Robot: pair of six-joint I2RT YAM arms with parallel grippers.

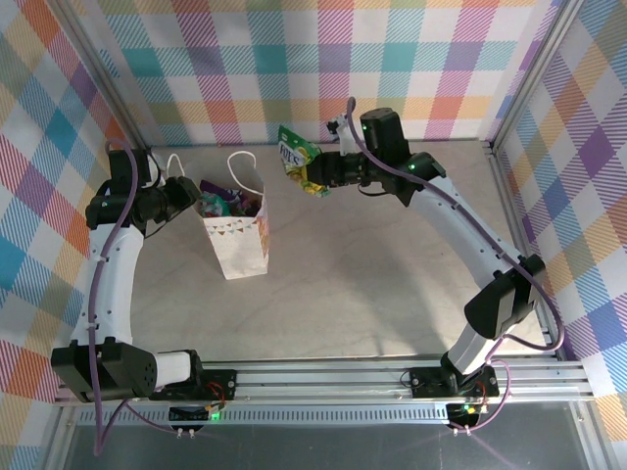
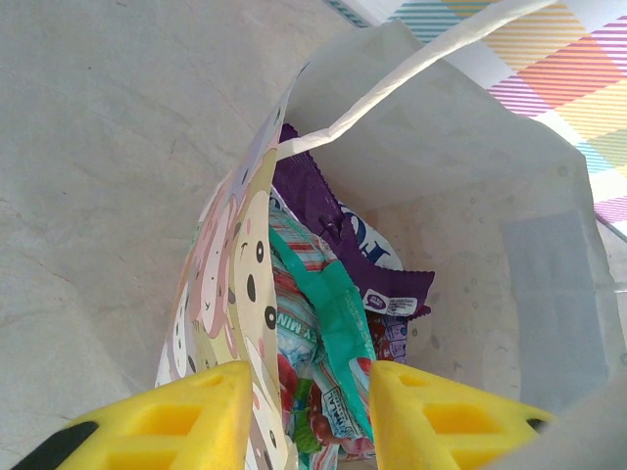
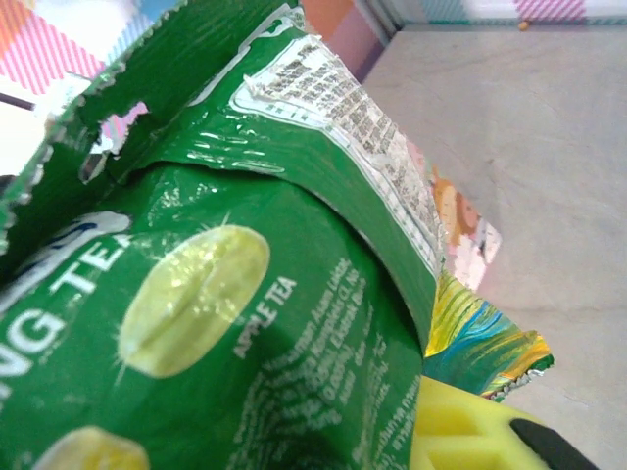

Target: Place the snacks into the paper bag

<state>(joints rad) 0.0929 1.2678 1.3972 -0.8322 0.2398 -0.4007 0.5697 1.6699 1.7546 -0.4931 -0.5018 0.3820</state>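
While the green packet (image 3: 245, 294) clamped in the right jaws hides their tips, the left jaws stand partly apart astride the wall of the bag (image 2: 470, 176).

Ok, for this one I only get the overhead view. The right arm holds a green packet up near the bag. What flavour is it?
Observer: In the right wrist view, the green packet reads "APPLE TEA" in white letters.
Operator: And how does the left tool sit at the bag?
Observer: Its yellow fingers straddle the bag's printed wall, one on the table side and one on the opening side, with a gap between them.
Operator: What can you make out inside?
Observer: A purple packet with white lettering, and a teal packet in front of it.
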